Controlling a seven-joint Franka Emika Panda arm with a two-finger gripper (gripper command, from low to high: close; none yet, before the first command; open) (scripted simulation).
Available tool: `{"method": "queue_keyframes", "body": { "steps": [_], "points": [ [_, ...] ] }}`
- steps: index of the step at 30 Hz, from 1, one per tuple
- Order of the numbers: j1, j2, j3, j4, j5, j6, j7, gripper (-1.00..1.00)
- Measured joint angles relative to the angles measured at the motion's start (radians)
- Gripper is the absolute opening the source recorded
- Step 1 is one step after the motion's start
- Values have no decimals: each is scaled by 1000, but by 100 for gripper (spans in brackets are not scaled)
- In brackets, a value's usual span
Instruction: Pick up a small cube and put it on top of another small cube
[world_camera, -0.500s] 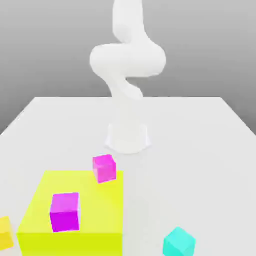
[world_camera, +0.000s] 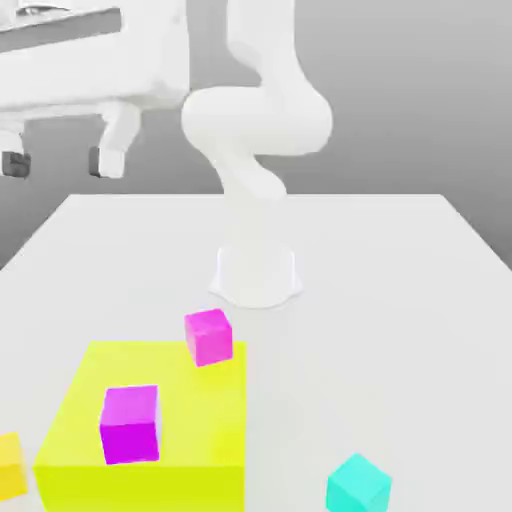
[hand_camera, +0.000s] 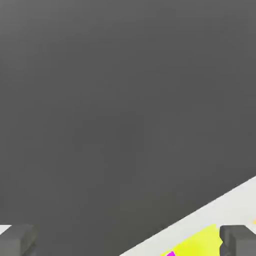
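Gripper (world_camera: 57, 162) hangs high above the table (world_camera: 400, 300) at the exterior view's left, fingers spread wide with nothing between them. Small yellow cube (world_camera: 10, 466) sits on the table at the left edge, just beside the big yellow-green block (world_camera: 190, 420). One magenta cube (world_camera: 130, 424) stands on that block, another (world_camera: 209, 336) at its far corner

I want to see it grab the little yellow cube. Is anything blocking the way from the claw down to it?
Nothing visible does. The gripper hangs open, high above the table, and the yellow cube sits uncovered beside the big block.
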Motion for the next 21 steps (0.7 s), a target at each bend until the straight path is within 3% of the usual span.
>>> {"method": "queue_keyframes", "body": {
  "steps": [14, 18, 19, 21],
  "points": [
    [-161, 514, -90, 34, 115, 128, 147, 0],
    [-202, 660, -60, 59, 164, 219, 130, 0],
    [-211, 693, -48, 67, 175, 244, 123, -100],
    [-211, 693, -48, 67, 175, 244, 123, -100]
  ]
}}
